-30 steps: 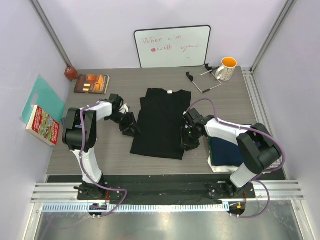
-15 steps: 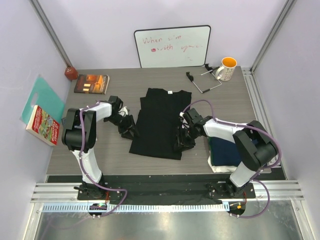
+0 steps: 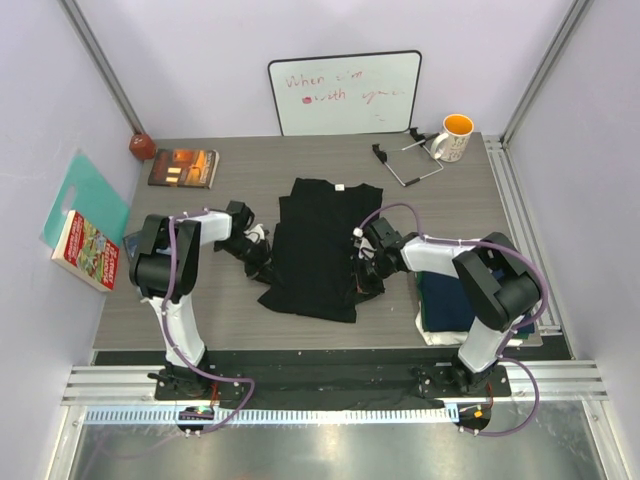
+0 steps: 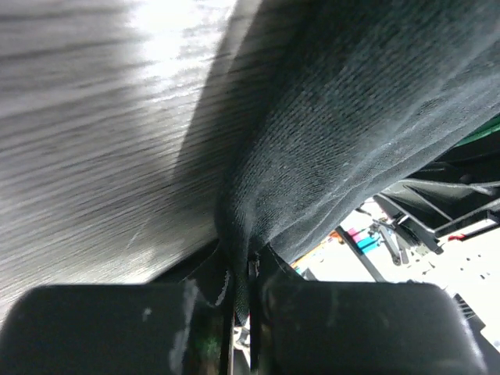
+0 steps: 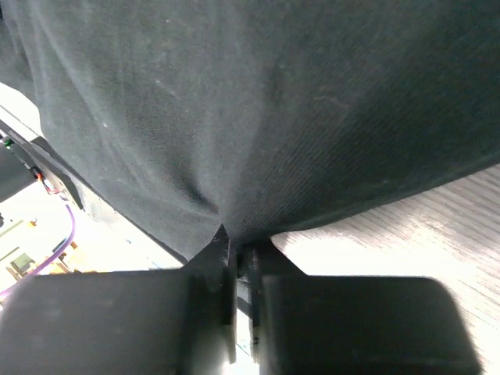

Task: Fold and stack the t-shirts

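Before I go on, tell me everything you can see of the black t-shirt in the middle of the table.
The black t-shirt is soft knit cloth, plain side up, lying mostly flat on the table, collar with a white tag at the far end. The left gripper and right gripper each pinch a lower side edge, bunching it.

1. Whiteboard point(image 3: 345, 93) against the back wall, with faint red writing.
2. Mug point(image 3: 453, 138), orange inside, at the back right of the bench point(image 3: 230, 310).
3. Wire frame point(image 3: 408, 165) just beside the mug.
4. Book point(image 3: 184, 167) lying flat, back left.
5. Small reddish-brown thing point(image 3: 141, 146) in the back left corner.
6. Second book point(image 3: 86, 250) and teal board point(image 3: 85, 195) - off the bench's left edge.
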